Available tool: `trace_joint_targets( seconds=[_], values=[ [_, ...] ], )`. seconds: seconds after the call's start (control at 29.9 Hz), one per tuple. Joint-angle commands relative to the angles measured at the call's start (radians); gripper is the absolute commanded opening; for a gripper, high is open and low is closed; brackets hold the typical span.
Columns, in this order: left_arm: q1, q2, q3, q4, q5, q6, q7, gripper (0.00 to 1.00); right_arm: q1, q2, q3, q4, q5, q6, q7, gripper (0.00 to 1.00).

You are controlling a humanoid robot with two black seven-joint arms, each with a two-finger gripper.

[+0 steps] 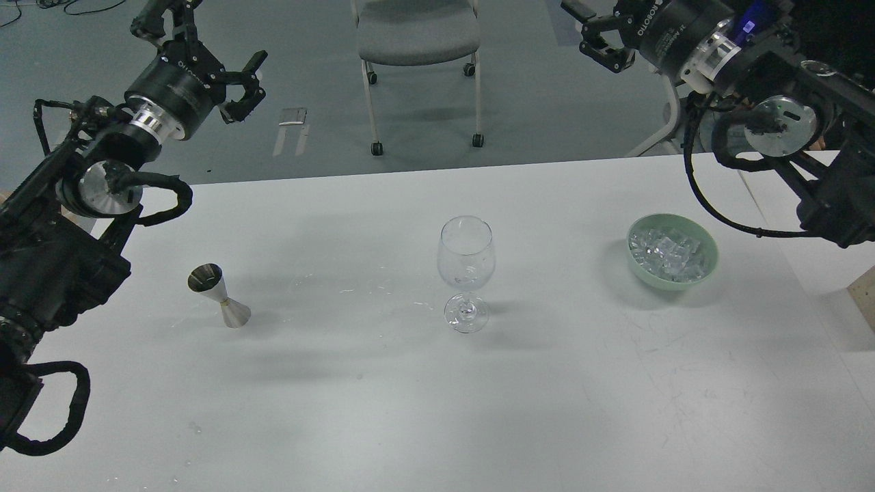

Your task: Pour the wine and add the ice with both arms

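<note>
Nothing is being held by either arm. The left gripper (243,85) is being kept open and empty, with the jigger (219,295) below it. The right gripper (595,34) is likewise seen spread, the bowl (707,268) of ice (670,251) below it. The wine glass (465,273) between them is sitting empty; pouring and icing are both remaining.

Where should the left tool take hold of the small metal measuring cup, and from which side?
Probably at the narrow waist of the measuring cup, coming from the left, the left tool's own side. The cup stands upright, two cones meeting at a thin middle, so fingers closing there should not slip up or down.
</note>
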Motion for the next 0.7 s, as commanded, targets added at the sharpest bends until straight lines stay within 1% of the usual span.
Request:
trace_joint_targets(
  seconds=[0.0,0.1,0.13,0.17,0.23,0.33,0.43,0.57,0.67],
  values=[
    [0.001,-0.002,-0.001,0.000,-0.002,0.000,-0.003,0.99,-0.001,0.005,0.005,-0.002,-0.005,0.000,-0.001,1.00],
    [0.001,-0.007,-0.001,0.000,-0.005,0.000,-0.003,0.99,-0.001,0.006,0.005,-0.007,-0.007,-0.005,-0.001,1.00],
    [0.001,-0.016,0.000,0.003,-0.008,0.000,0.012,0.99,-0.001,0.008,0.005,-0.013,-0.007,-0.006,-0.001,1.00],
    [-0.001,-0.022,-0.001,0.008,-0.008,0.000,0.014,0.99,0.001,0.009,0.005,-0.016,-0.007,-0.008,-0.001,1.00],
    [-0.001,-0.042,-0.013,0.014,-0.013,0.000,0.003,0.99,0.007,0.017,0.006,-0.033,-0.008,-0.029,-0.001,1.00],
    [-0.005,-0.042,-0.018,0.015,-0.019,0.000,0.002,0.99,0.015,0.043,0.009,-0.077,-0.011,-0.051,0.000,1.00],
    [-0.015,-0.042,-0.038,0.015,-0.020,0.000,0.002,0.99,0.039,0.077,0.023,-0.140,-0.011,-0.049,0.000,1.00],
    [-0.015,-0.042,-0.061,0.018,-0.019,0.000,0.000,0.99,0.041,0.094,0.026,-0.156,-0.010,-0.062,0.000,1.00],
    [-0.012,-0.050,-0.070,0.040,-0.019,0.000,-0.004,0.99,0.041,0.104,0.026,-0.156,-0.010,-0.091,-0.001,1.00]
  ],
)
